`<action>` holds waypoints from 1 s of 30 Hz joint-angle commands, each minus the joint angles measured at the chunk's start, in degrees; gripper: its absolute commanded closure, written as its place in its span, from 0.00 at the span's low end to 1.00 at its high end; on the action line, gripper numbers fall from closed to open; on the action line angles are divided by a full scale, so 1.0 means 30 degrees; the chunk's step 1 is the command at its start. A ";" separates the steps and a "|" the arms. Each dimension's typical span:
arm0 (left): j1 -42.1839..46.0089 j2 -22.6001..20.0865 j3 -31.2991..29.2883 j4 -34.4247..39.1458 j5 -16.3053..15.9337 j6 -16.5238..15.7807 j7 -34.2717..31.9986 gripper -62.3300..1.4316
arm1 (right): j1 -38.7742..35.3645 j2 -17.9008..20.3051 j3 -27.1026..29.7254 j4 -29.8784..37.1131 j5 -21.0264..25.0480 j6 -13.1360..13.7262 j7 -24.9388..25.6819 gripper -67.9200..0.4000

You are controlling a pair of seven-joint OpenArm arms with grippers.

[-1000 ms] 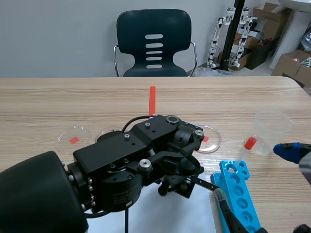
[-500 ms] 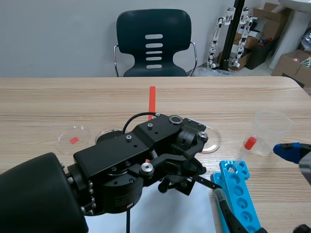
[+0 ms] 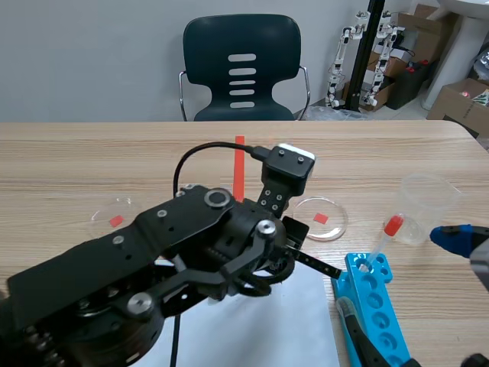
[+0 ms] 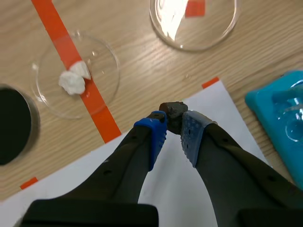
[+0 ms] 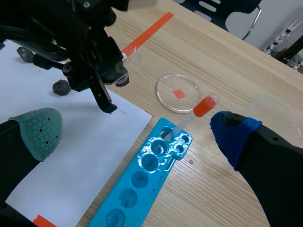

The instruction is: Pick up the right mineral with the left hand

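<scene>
While the left gripper (image 4: 173,126) pinches a dark mineral (image 4: 172,111) over the paper (image 4: 180,198), the right gripper (image 5: 135,128) stands spread. A blue rack (image 5: 142,182) lies right of the paper.

We count three clear dishes on the worktop (image 3: 76,153): the left dish (image 3: 130,210), the middle dish (image 4: 102,61) and the right dish (image 3: 334,225). Dark minerals come to three (the third only partly seen): the held mineral (image 4: 171,111), the loose mineral (image 5: 61,87) and the half-hidden mineral (image 5: 24,53). The middle dish carries two white lumps (image 4: 72,82). Of each of these we find one: white sheet (image 3: 267,329), blue rack (image 3: 382,306), red-capped dropper (image 3: 384,235), clear cup (image 3: 428,202), black disc (image 4: 12,125), chair (image 3: 241,46). Claws number two, the left claw (image 4: 173,127) and the right claw (image 5: 137,130).
</scene>
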 commanded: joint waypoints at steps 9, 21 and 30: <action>0.3002 -0.4211 -0.0896 0.6054 0.0168 -0.0029 -0.6069 0.82 | 0.0117 0.0146 0.0051 0.0233 0.0153 -0.0007 0.0284 0.00; 0.8225 -0.8590 -0.5217 0.9624 0.0153 -0.3708 -1.2553 0.82 | 0.0117 0.0146 0.0051 0.0233 0.0153 -0.0007 0.0284 0.00; 1.2080 -0.9005 -1.0098 1.0353 0.0160 -0.9289 -1.3559 0.82 | 0.0117 0.0146 0.0051 0.0233 0.0153 -0.0007 0.0284 0.00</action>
